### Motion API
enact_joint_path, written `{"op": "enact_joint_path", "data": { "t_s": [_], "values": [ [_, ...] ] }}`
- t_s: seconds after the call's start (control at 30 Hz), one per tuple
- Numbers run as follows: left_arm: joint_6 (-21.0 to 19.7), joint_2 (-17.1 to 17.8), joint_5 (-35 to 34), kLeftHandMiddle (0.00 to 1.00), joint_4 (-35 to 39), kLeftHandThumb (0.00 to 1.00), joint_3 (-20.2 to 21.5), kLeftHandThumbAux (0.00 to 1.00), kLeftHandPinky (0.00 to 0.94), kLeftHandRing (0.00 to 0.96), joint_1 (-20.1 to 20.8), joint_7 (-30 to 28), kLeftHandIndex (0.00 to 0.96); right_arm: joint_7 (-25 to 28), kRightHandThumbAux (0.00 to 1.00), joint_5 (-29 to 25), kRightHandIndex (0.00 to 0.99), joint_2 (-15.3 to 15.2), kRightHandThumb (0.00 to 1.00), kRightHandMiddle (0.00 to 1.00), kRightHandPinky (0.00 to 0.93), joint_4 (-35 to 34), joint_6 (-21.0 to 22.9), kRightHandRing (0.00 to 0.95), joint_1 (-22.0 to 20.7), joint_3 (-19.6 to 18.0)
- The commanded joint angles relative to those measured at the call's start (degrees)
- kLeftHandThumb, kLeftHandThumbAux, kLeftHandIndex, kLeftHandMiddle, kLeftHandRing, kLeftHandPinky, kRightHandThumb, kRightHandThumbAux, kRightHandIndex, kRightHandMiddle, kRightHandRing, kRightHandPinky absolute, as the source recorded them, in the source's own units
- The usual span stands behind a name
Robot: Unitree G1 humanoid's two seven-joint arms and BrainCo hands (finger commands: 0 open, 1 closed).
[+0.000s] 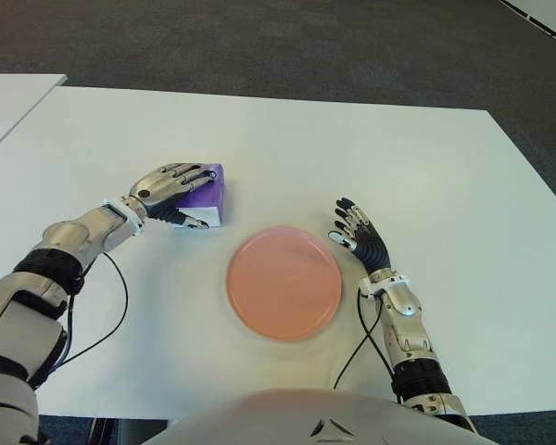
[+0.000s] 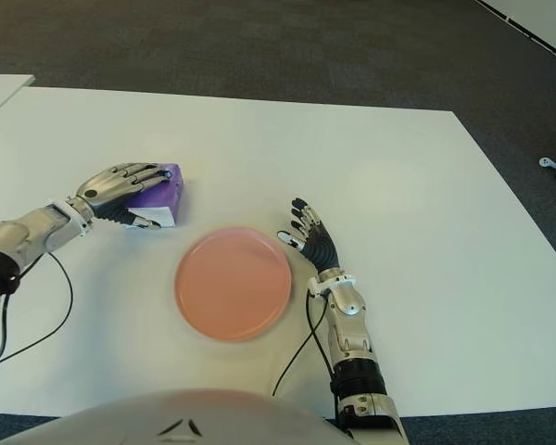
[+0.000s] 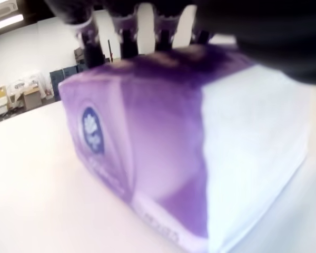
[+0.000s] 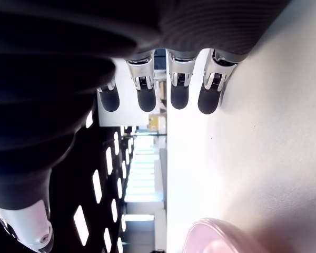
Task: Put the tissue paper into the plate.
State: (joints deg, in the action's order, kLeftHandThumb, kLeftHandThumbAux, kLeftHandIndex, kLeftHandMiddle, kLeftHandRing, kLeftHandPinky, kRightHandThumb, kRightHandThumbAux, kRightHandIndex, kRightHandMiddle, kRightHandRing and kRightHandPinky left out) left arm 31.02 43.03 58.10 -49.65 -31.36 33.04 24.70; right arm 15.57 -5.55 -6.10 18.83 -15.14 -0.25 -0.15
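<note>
A purple and white tissue pack [image 1: 211,189] lies on the white table [image 1: 398,167], to the left of and a little behind the pink plate [image 1: 284,283]. My left hand [image 1: 202,197] is open on the pack, with its fingers [image 1: 181,173] laid over the top and the thumb against the near side. In the left wrist view the tissue pack [image 3: 163,142] fills the picture under the fingertips [image 3: 145,23]. My right hand [image 1: 354,228] shows just right of the plate, its fingers [image 4: 179,95] spread and holding nothing. The plate holds nothing.
A second white table [image 1: 9,102] stands at the far left, with a narrow gap between the two. Dark carpet [image 1: 306,46] lies beyond the far edge. Cables [image 1: 120,297] trail from both forearms across the near part of the table.
</note>
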Motion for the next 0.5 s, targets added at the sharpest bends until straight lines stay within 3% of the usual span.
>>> {"op": "enact_joint_path", "data": {
  "t_s": [0.03,0.5],
  "values": [
    [-1.52,-1.85,2.98,0.000,-4.14,0.130,-3.50,0.192,0.000,0.000,1.01,2.55,0.000,0.58,0.698,0.47,0.025,0.11,0.000,0.061,0.000,4.10,6.09,0.008,4.31,1.07],
    [-5.37,-3.63,5.90,0.000,-11.11,0.138,-9.69,0.190,0.000,0.000,4.41,10.83,0.000,0.73,0.707,0.11,0.031,0.12,0.000,0.068,0.000,3.76,6.21,0.014,4.75,1.01]
  ]
}}
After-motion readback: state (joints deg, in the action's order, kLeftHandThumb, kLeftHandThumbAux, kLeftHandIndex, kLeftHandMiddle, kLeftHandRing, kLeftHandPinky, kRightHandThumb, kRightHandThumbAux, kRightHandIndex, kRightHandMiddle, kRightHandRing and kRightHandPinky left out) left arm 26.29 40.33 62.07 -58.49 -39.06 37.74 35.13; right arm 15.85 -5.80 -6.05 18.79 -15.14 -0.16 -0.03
